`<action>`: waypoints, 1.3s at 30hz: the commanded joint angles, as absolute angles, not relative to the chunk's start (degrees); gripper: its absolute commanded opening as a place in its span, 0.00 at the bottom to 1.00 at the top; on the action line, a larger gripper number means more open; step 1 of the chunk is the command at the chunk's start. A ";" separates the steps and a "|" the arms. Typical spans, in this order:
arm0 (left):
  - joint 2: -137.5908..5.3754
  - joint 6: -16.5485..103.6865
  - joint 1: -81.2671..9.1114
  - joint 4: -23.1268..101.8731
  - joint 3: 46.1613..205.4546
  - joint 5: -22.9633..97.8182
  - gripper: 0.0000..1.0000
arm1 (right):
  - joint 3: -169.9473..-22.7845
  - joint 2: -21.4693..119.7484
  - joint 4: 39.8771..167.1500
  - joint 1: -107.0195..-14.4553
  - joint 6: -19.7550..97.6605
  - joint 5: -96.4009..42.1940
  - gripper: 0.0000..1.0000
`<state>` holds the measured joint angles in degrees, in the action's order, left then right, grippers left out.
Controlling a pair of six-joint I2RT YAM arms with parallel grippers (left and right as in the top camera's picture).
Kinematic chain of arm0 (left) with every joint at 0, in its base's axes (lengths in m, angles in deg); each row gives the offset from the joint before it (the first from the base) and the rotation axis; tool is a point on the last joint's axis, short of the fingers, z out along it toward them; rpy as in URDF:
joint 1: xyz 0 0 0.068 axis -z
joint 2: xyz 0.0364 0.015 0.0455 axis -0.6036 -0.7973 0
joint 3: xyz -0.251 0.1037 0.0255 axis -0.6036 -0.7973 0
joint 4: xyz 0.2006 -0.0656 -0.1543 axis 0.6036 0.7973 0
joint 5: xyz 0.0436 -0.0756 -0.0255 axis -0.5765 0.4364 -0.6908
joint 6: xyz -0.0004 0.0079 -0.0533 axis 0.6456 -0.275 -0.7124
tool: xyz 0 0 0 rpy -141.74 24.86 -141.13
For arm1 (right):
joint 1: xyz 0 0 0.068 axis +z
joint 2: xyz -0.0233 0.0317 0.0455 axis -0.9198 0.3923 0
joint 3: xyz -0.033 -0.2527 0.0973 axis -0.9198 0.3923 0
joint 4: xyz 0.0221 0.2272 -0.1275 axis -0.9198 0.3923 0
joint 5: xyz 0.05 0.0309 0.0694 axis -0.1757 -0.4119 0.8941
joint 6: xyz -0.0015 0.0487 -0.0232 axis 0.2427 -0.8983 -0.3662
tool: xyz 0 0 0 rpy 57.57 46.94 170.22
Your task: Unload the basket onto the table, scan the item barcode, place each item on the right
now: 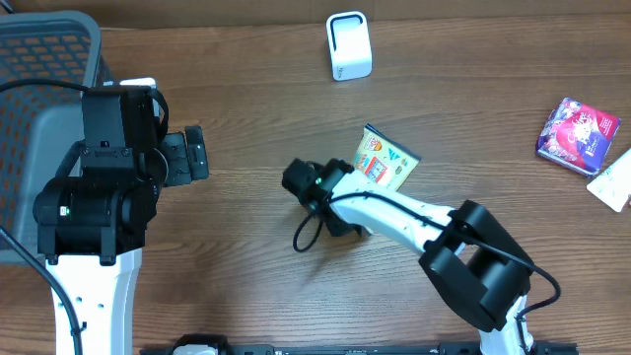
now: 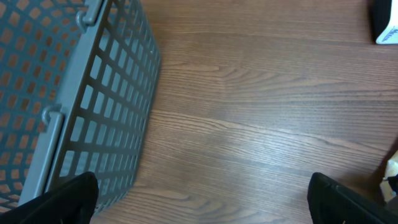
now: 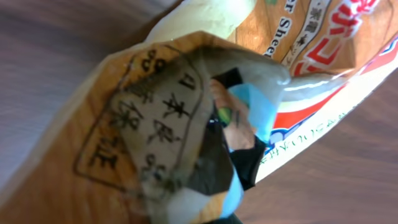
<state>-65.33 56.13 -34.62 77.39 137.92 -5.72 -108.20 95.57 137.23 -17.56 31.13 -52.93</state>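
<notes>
Packet of wiper sheets sits mid-table point(image 1: 246, 99), its lower-left edge pinched by the right gripper point(image 1: 357, 183), jaws closed on crumpled wrapper; packet fills the right wrist view. It sticks out up-right from the fingers. White scanner point(image 1: 349, 45) stands at the far edge, up and slightly left of the packet, well apart; right arm is nearer. Left gripper point(image 1: 194, 156) is wide, empty, beside the grey basket point(image 1: 59, 30).

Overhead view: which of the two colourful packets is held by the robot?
The yellow-orange packet at mid-table: the right arm has its jaws shut on it. The purple packet lies untouched near the right edge.
</notes>
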 commanded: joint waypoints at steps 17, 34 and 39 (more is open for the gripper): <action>-64.52 55.34 -34.97 77.37 138.92 -7.12 1.00 | -134.32 74.20 152.46 -36.99 32.31 11.62 0.04; -64.52 55.36 -34.97 77.37 138.92 -7.14 1.00 | -133.51 76.01 152.09 -38.17 34.45 15.53 0.04; -64.52 55.38 -34.97 77.46 138.92 -7.16 1.00 | -129.93 79.07 145.71 -34.67 32.00 15.51 0.04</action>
<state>-65.33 56.13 -34.62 77.42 137.92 -6.31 -132.29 76.82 148.00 -36.81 33.05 13.69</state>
